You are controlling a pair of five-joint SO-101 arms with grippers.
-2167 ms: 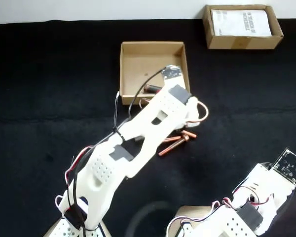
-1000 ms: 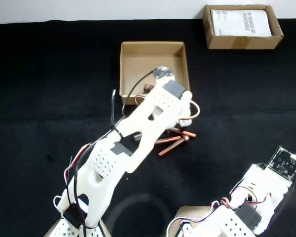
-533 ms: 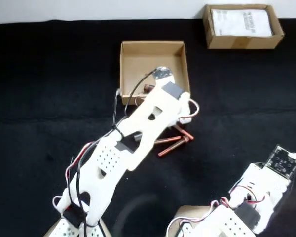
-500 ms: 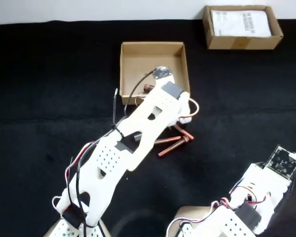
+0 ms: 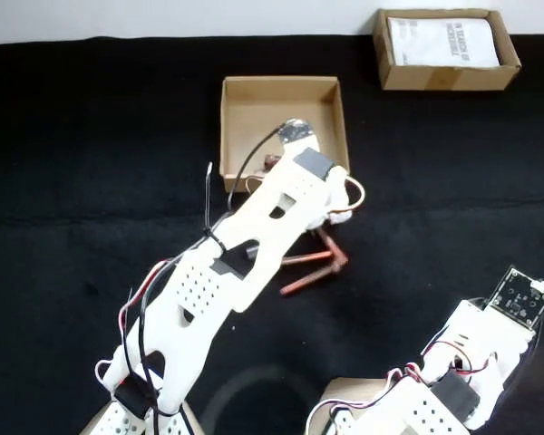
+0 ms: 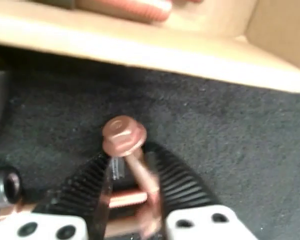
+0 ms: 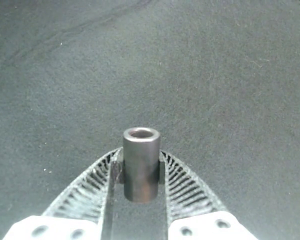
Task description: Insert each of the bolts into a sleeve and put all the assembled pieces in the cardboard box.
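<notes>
- Left gripper (image 6: 132,169) clamps a bolt (image 6: 124,135) beside the box (image 6: 190,56).
- Right gripper (image 7: 140,157) holds a sleeve (image 7: 141,167).
- Left arm (image 5: 288,204) hides the box's near wall; loose bolts (image 5: 308,278) lie nearby.

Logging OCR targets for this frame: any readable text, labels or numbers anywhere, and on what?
On the printed sheet in the far cardboard box: lines of print, too small to read.
On the circuit board at an arm's wrist: no legible marking.
On the bolt, the sleeve and the near cardboard box: no text visible.
Nothing legible overall.
</notes>
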